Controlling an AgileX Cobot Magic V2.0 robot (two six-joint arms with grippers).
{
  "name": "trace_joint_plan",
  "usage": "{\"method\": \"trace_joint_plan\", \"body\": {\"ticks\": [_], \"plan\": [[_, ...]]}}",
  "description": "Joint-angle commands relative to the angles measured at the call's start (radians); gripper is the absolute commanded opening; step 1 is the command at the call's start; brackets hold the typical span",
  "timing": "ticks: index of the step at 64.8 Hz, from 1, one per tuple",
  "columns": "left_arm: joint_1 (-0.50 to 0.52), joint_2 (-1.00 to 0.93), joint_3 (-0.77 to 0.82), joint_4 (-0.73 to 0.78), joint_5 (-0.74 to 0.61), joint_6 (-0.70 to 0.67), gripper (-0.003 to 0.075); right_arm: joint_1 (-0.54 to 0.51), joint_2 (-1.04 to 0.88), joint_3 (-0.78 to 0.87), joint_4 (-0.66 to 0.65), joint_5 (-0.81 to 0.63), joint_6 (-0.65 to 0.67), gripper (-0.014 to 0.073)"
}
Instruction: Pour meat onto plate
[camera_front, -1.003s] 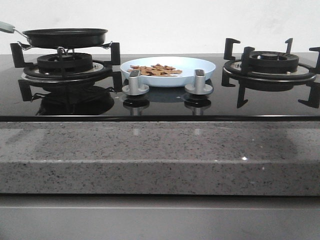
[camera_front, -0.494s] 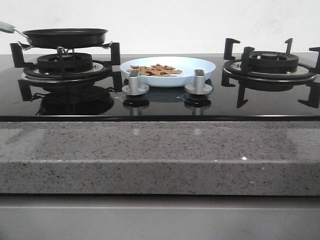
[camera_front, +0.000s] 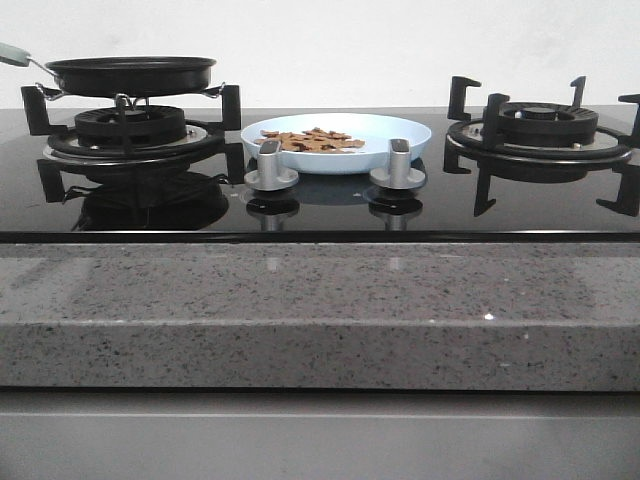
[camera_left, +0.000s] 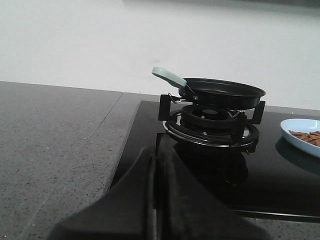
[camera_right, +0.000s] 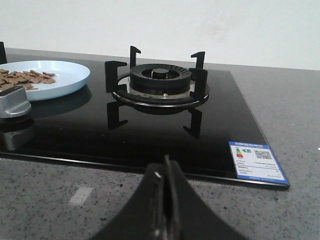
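Observation:
The pale light-blue plate (camera_front: 400, 135) sits on the black glass hob between the two burners, with the orange-brown meat slices (camera_front: 310, 141) piled on its left half. The plate edge also shows in the left wrist view (camera_left: 300, 137) and in the right wrist view (camera_right: 60, 80), with meat (camera_right: 25, 79) on it. The black frying pan (camera_front: 130, 73) with a pale green handle (camera_left: 167, 76) rests on the left burner. My left gripper (camera_left: 156, 155) is shut and empty, low by the hob's left front corner. My right gripper (camera_right: 165, 165) is shut and empty over the counter in front of the right burner.
The right burner (camera_front: 538, 135) with its black pan supports stands bare. Two silver knobs (camera_front: 270, 168) (camera_front: 398, 166) stand in front of the plate. A grey speckled stone counter (camera_front: 320, 300) runs along the front; an energy label (camera_right: 256, 162) is stuck at the hob's front right corner.

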Motion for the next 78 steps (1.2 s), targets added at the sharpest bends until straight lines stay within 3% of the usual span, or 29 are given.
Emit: {"method": "trace_joint_plan", "body": {"ticks": [1, 11, 30, 50, 78], "plan": [[-0.006, -0.018, 0.006, -0.005, -0.078, 0.001, -0.0020, -0.008, -0.016, -0.005, 0.001, -0.091, -0.011, -0.0069], [-0.006, -0.018, 0.006, -0.005, -0.078, 0.001, -0.0020, -0.018, -0.016, -0.004, -0.016, -0.090, 0.001, -0.0069], [-0.006, -0.018, 0.006, -0.005, -0.078, 0.001, -0.0020, -0.071, -0.016, -0.004, -0.211, -0.104, 0.314, -0.0069], [-0.006, -0.018, 0.006, -0.005, -0.078, 0.001, -0.0020, -0.077, -0.016, -0.004, -0.226, -0.213, 0.319, -0.0069], [-0.006, -0.018, 0.006, -0.005, -0.078, 0.001, -0.0020, -0.098, -0.016, -0.004, -0.244, -0.175, 0.320, -0.0069]]}}
